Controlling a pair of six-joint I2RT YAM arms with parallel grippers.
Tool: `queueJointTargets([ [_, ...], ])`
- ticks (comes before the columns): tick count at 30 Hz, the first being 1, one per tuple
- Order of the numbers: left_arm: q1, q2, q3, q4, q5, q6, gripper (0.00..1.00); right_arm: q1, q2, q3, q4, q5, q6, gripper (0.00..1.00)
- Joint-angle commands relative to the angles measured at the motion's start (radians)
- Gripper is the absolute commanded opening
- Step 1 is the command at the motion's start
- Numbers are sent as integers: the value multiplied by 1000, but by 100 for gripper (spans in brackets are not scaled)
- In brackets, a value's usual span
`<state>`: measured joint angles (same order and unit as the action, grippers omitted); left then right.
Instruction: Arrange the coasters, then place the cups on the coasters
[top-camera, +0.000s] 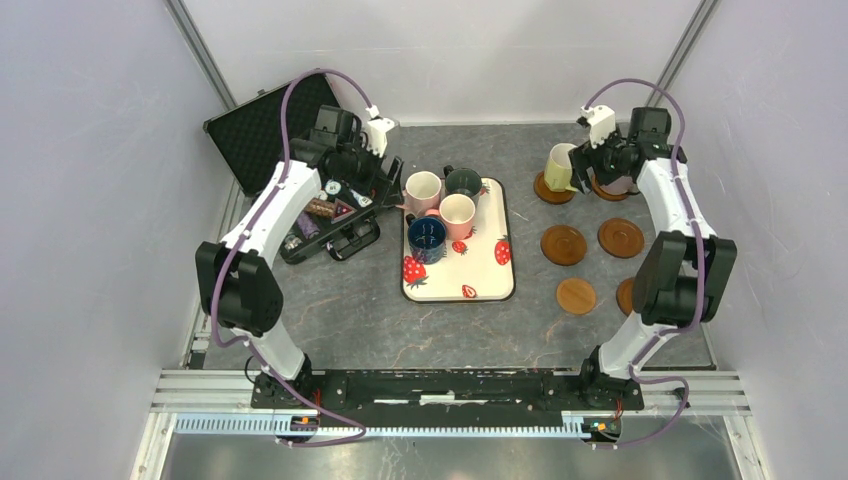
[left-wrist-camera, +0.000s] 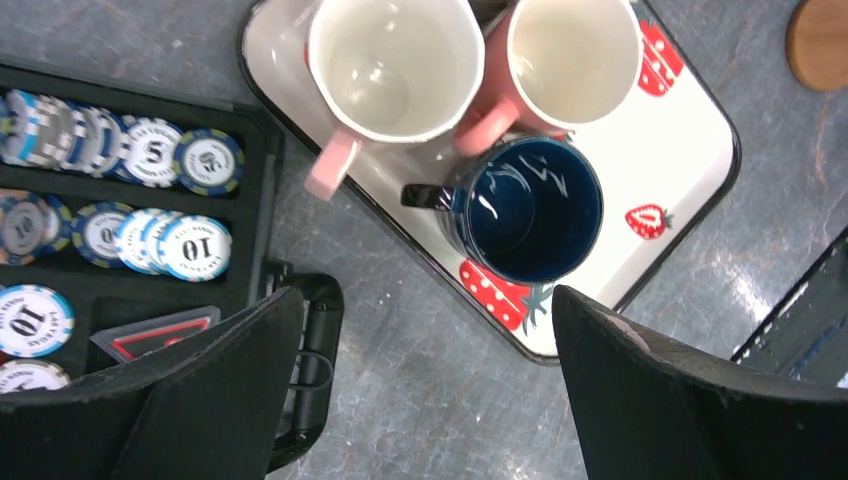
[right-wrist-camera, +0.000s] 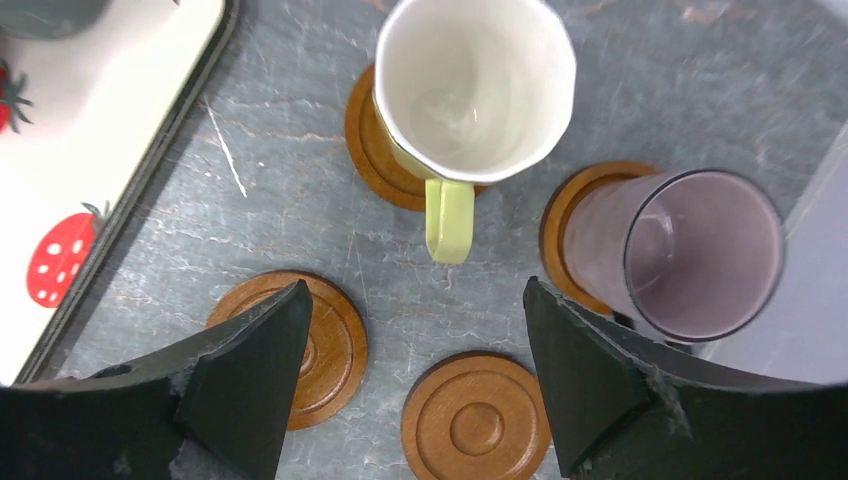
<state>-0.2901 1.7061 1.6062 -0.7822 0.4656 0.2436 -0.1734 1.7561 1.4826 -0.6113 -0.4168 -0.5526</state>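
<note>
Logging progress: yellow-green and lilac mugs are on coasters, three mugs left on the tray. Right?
No: four mugs are on the tray, not three: two pink mugs, the navy mug and the dark green mug, as the top view shows. The yellow-green mug and lilac mug are on coasters, as stated.

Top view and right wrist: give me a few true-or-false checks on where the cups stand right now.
1. Four mugs stand on the strawberry tray. True: a pink mug, another pink mug, the navy mug, the dark green mug.
2. The yellow-green mug stands on a coaster. True.
3. The lilac mug is on the tray. False: it stands on its own coaster.
4. The right gripper grips the yellow-green mug. False: jaws open, holding nothing.
</note>
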Motion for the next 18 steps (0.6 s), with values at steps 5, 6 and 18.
queueJointTargets([
  [5,-8,-46,-78,9,110,90,100,14,-116,58,-12,-123,9,86],
  [6,-13,-37,-77,9,117,90,100,20,-120,56,-10,-124,13,87],
  [18,-96,86,-106,17,190,88,97,67,-145,22,-21,-143,17,90],
])
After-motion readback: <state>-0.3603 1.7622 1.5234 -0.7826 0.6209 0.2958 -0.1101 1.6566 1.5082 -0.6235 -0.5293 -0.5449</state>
